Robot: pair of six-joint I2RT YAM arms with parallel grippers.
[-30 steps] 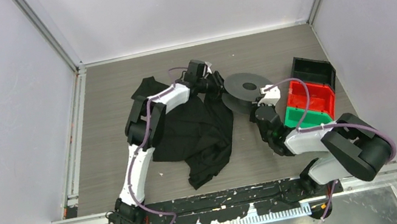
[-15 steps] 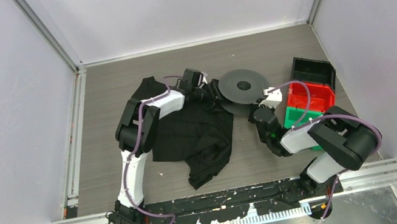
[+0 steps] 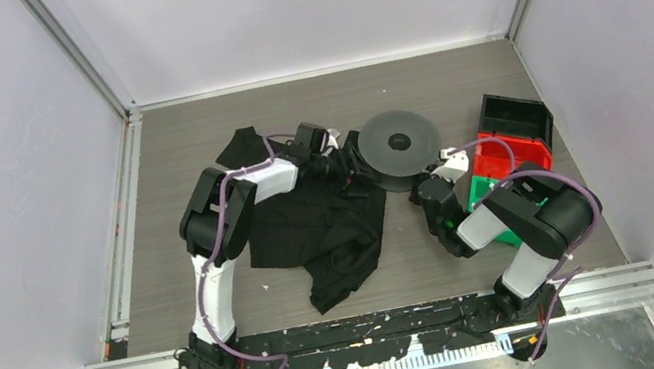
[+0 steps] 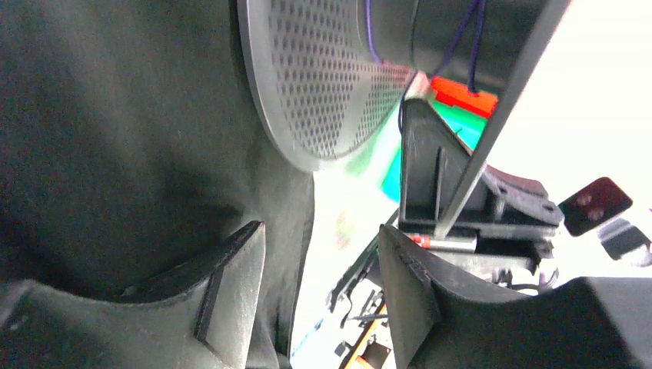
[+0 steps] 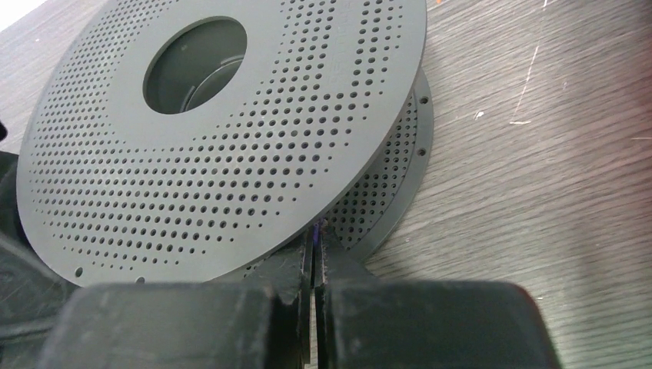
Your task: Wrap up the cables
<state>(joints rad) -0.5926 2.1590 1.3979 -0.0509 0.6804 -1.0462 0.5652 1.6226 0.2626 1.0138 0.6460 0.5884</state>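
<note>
The grey perforated spool [image 3: 400,144] lies on the table; its top flange fills the right wrist view [image 5: 223,131]. My right gripper [image 3: 426,189] sits at the spool's near edge with its jaws [image 5: 317,234] shut on a thin purple-dark cable [image 5: 317,228], which shows only as a sliver at the tips. In the left wrist view the cable [image 4: 470,38] runs from the spool's core [image 4: 388,31] down toward the right gripper. My left gripper [image 3: 347,163] is open and empty [image 4: 319,292] beside the spool's left edge, over the black cloth.
A black cloth garment [image 3: 319,221] lies spread left of the spool, under my left arm. Black [image 3: 516,116], red [image 3: 511,157] and green [image 3: 487,192] bins stand in a row at the right, close to my right arm. Walls enclose the table.
The left gripper has drawn back down and to the left, off the spool. The spool has shifted slightly left and lies flatter. The right gripper stays at its near edge.
</note>
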